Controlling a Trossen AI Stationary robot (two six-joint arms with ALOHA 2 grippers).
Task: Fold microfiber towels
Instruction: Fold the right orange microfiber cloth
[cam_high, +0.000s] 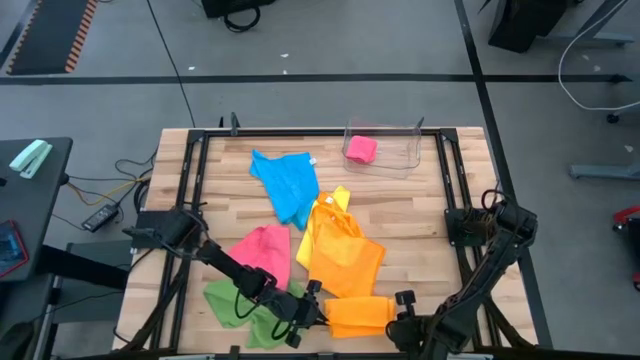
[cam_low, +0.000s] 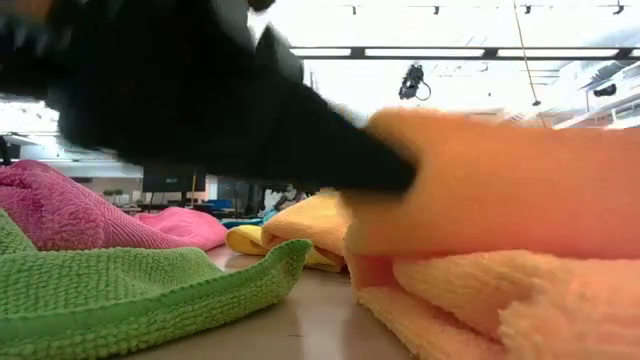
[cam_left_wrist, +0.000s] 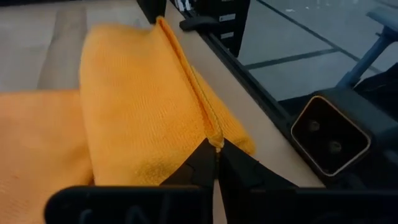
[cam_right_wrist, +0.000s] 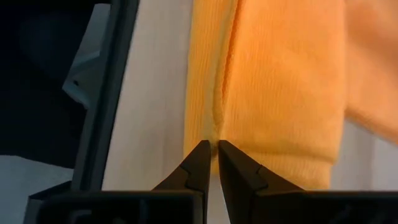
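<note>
Both pincers, left (cam_high: 318, 318) and right (cam_high: 400, 318), pinch opposite ends of the half-folded orange towel (cam_high: 358, 315) at the counter's (cam_high: 420, 215) near edge, while green, pink, yellow and blue towels lie unfolded.

orange towel (cam_high: 358, 316) folded, front edge | pink (cam_high: 262, 249), green (cam_high: 232, 300), blue (cam_high: 287, 183), yellow (cam_high: 330, 228) crumpled
</note>
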